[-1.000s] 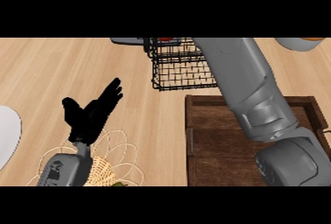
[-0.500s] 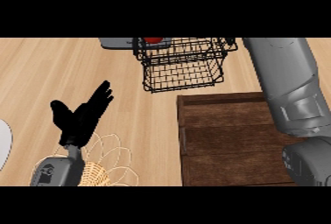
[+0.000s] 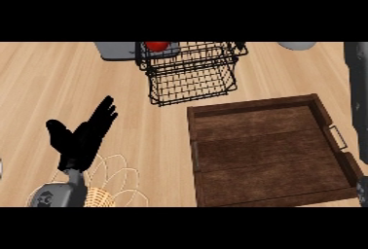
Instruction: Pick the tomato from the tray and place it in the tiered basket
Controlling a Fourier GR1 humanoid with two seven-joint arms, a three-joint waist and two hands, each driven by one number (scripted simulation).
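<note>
Head view: the red tomato point(image 3: 157, 45) sits in the top level of the black wire tiered basket point(image 3: 191, 78) at the far side of the pale wooden worktop point(image 3: 64, 78), only its lower part showing below the upper edge of the frame. Just behind the basket to the left lies a grey object point(image 3: 115, 50), cut off by the frame, and a pale rounded object point(image 3: 296, 45) peeks in at the far right. Nearer the viewer, the dark wooden tray point(image 3: 269, 151) with its raised rim and a metal handle on its right side lies just in front of the basket, slightly turned on the worktop, its slatted floor bare. Along the right edge a strip of the grey right forearm point(image 3: 357, 92) enters the frame; the right hand itself is out of sight, so its fingers cannot be judged. At lower left, the black left hand point(image 3: 81, 137) rests well apart from the tray, fingers straight and spread, pointing up and away, holding nothing. Beneath its grey wrist lies a light wire-and-wicker piece point(image 3: 108, 187).
</note>
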